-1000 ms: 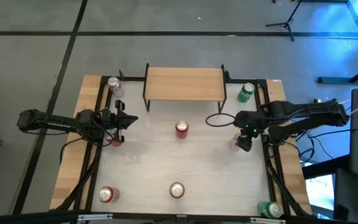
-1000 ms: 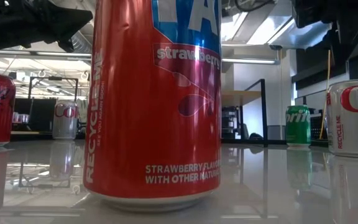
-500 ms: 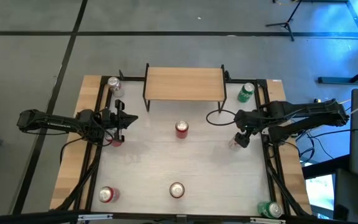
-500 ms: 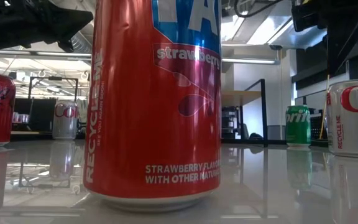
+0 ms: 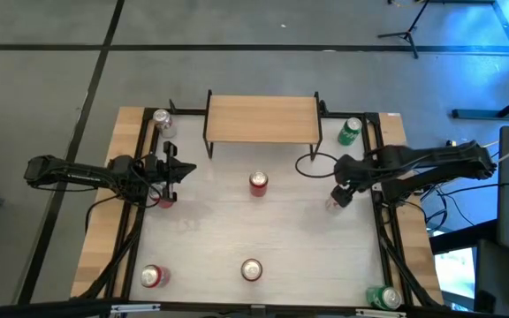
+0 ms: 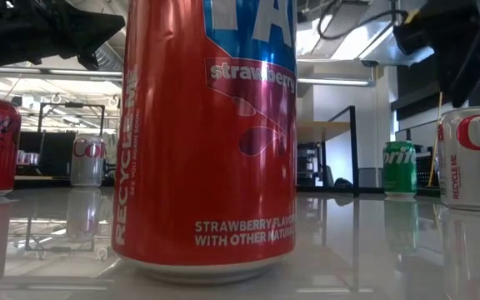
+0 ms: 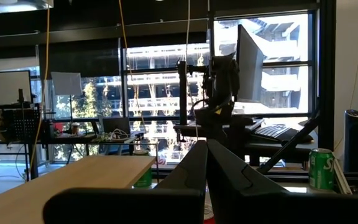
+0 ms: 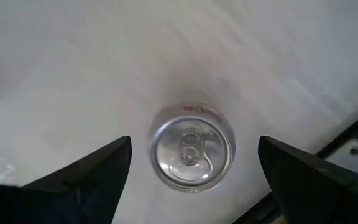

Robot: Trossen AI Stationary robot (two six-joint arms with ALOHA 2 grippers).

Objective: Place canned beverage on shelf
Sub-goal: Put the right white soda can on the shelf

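The shelf, a light-wood top on thin black legs, stands at the table's far middle with nothing on it. A silver can stands upright on the table at the right; it also shows in the low view. My right gripper hangs above it, pointing down and open, with one finger on either side of the can's top and clear of it. My left gripper waits shut at the table's left, above a red can.
A red can stands in front of the shelf. A silver can and a green can flank the shelf. Two more cans and a green one stand near the front edge. A black cable loops near my right arm.
My right gripper has shifted a little toward the table's far edge and left, over the silver can, staying open. The can has stayed where it was.
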